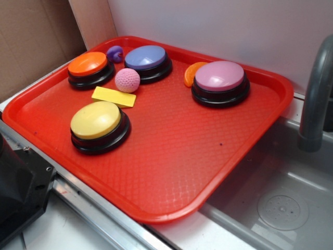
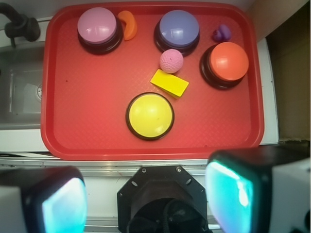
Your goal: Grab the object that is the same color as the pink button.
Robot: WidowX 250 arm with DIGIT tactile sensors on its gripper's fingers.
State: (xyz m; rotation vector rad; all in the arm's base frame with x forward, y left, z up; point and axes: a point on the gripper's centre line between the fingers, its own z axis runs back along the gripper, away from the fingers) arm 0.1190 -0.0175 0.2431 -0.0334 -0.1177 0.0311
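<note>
Hanging with my tool (image 2: 146,201) spread wide and empty, well short of the red tray (image 2: 53,121), I had everything left to do: the pink ball (image 2: 171,61) lay untouched just beside the blue-purple button (image 2: 179,28), well apart from the pink button (image 2: 97,25).

Knitted bumpy pink ball (image 1: 127,79), glossy smooth pink button (image 1: 220,76)

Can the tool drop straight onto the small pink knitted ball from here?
No, it must first move forward over the tray; the small pink knitted ball is uncovered, though the blue-purple domed button and yellow rectangular block crowd it.
</note>
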